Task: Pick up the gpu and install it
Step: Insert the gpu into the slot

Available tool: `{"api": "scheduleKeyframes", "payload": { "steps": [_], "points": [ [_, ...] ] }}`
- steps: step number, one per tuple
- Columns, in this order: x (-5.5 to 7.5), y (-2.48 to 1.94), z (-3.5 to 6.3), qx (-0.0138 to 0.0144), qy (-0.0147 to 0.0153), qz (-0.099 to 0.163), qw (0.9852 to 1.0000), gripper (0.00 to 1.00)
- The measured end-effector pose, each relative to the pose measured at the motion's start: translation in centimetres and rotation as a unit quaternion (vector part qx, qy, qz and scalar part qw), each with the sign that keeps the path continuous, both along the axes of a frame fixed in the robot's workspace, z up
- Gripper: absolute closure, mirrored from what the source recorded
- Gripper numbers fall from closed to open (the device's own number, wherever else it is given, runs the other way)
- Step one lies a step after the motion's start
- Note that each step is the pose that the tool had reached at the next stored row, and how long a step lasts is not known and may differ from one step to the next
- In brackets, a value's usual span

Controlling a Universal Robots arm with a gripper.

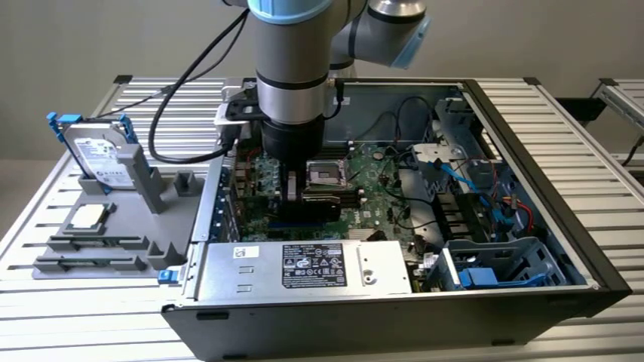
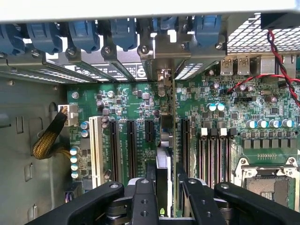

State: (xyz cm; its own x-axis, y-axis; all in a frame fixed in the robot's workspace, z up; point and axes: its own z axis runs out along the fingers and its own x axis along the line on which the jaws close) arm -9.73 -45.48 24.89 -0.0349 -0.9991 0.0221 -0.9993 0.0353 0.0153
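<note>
My gripper (image 2: 165, 190) is down inside the open computer case (image 1: 563, 226), shut on the gpu (image 2: 164, 140). The card shows edge-on between the two black fingers (image 2: 143, 192), standing upright over the green motherboard (image 2: 140, 101). Its silver end bracket (image 2: 162, 77) reaches the row of rear slot covers. Black expansion slots (image 2: 131, 147) lie alongside the card. In the exterior view the gripper (image 1: 294, 192) sits low over the board, with the gpu's dark body (image 1: 320, 199) beside it, just in front of the CPU socket (image 1: 327, 172).
On the exterior view's left, a grey fixture (image 1: 121, 249) holds a silver hard drive with a blue frame (image 1: 96, 151) and a square CPU chip (image 1: 89, 216). The power supply (image 1: 302, 265), blue drive cage (image 1: 503, 264) and loose cables (image 1: 453, 173) crowd the case.
</note>
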Motion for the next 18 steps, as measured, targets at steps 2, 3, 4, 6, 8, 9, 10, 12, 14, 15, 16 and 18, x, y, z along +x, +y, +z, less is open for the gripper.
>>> {"api": "scheduleKeyframes", "payload": {
  "steps": [2, 3, 4, 6, 8, 9, 10, 12, 14, 15, 16, 18],
  "points": [
    [0.00, 0.03, -0.03, -0.0011, 0.0000, 0.000, 1.0000, 0.73],
    [0.00, 0.05, -0.05, -0.0016, 0.0000, 0.000, 1.0000, 0.73],
    [0.00, 0.07, -0.08, -0.0021, 0.0000, 0.000, 1.0000, 0.73],
    [0.00, 0.09, -0.11, -0.0033, 0.0000, 0.001, 1.0000, 0.73],
    [0.00, 0.12, -0.14, -0.0042, 0.0000, 0.001, 1.0000, 0.73],
    [0.00, 0.13, -0.16, -0.0045, 0.0000, 0.001, 1.0000, 0.73],
    [0.00, 0.15, -0.18, -0.0049, 0.0000, 0.002, 1.0000, 0.73],
    [0.00, 0.18, -0.21, -0.0055, 0.0000, 0.002, 1.0000, 0.73],
    [0.00, 0.20, -0.23, -0.0061, 0.0000, 0.003, 1.0000, 0.73],
    [0.00, 0.22, -0.24, -0.0063, 0.0000, 0.003, 1.0000, 0.73],
    [0.00, 0.23, -0.25, -0.0065, 0.0000, 0.003, 1.0000, 0.73],
    [0.00, 0.25, -0.28, -0.0068, -0.0001, 0.003, 1.0000, 0.73]
  ]
}}
